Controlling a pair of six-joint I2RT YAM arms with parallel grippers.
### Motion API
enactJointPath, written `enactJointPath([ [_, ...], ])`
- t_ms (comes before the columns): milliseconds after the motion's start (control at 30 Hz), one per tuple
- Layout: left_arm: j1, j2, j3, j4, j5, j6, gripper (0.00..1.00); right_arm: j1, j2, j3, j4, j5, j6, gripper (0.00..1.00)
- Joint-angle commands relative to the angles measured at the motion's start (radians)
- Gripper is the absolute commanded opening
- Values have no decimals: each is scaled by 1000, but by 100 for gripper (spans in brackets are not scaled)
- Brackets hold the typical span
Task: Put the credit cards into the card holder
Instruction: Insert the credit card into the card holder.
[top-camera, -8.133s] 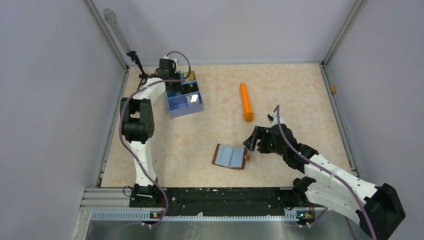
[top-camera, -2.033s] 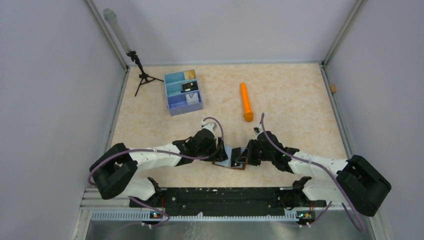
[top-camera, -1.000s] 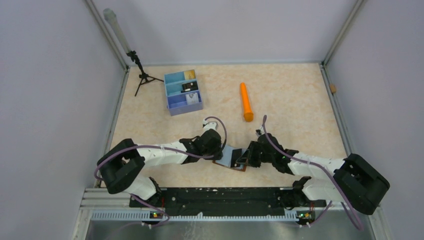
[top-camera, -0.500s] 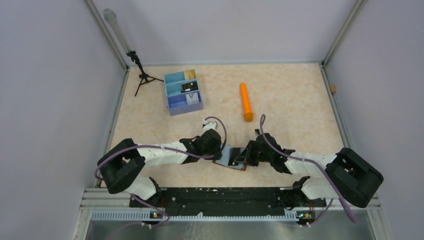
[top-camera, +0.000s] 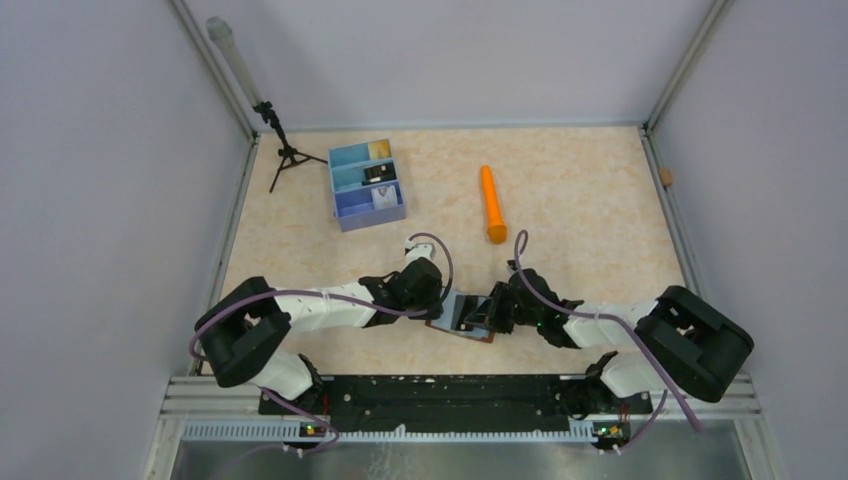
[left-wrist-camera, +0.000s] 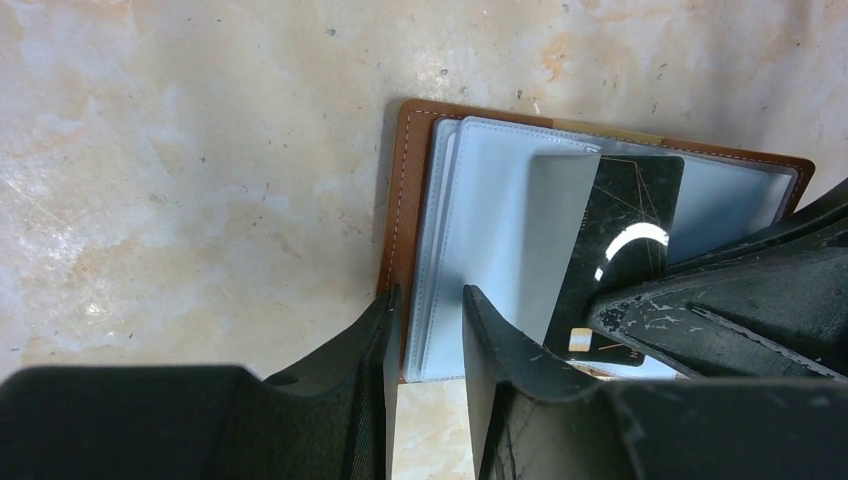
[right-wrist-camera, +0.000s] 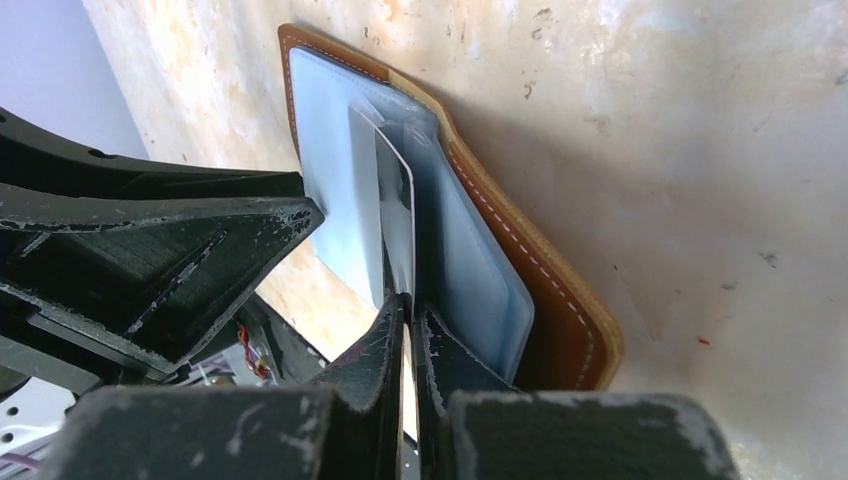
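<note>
The card holder (top-camera: 455, 322), a brown leather wallet with a pale blue-grey lining (left-wrist-camera: 490, 230), lies open on the table near the front. My right gripper (right-wrist-camera: 410, 310) is shut on a black credit card (left-wrist-camera: 620, 240) that is tucked partly under one of the lining's sleeves. My left gripper (left-wrist-camera: 430, 300) stands at the holder's left edge. Its jaws are narrowly apart, with the brown rim (left-wrist-camera: 405, 200) and the lining's edge showing between them. More credit cards lie in the blue tray (top-camera: 367, 186): a tan-gold one (top-camera: 379, 150), a black one (top-camera: 376, 172) and a white one (top-camera: 383, 198).
An orange cylinder (top-camera: 491, 204) lies on the table behind the holder. A small black tripod (top-camera: 280, 150) stands at the back left, next to the tray. Grey walls enclose the table on three sides.
My right gripper has slid left with the black card, deeper over the open holder. The left gripper's jaws are now closing; that arm has stayed at the holder's left edge.
</note>
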Motion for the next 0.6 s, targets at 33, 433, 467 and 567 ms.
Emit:
enactJointPath([
  [33, -8, 28, -14, 3, 56, -22, 31, 33, 50, 39, -114, 70, -48, 0],
  [433, -9, 13, -59, 44, 72, -62, 26, 46, -159, 166, -518, 271, -178, 43],
  [467, -9, 8, -62, 49, 73, -67, 26, 47, -175, 173, -537, 282, -185, 44],
  [567, -9, 2, -70, 60, 75, -76, 26, 48, -200, 179, -556, 291, -196, 44],
])
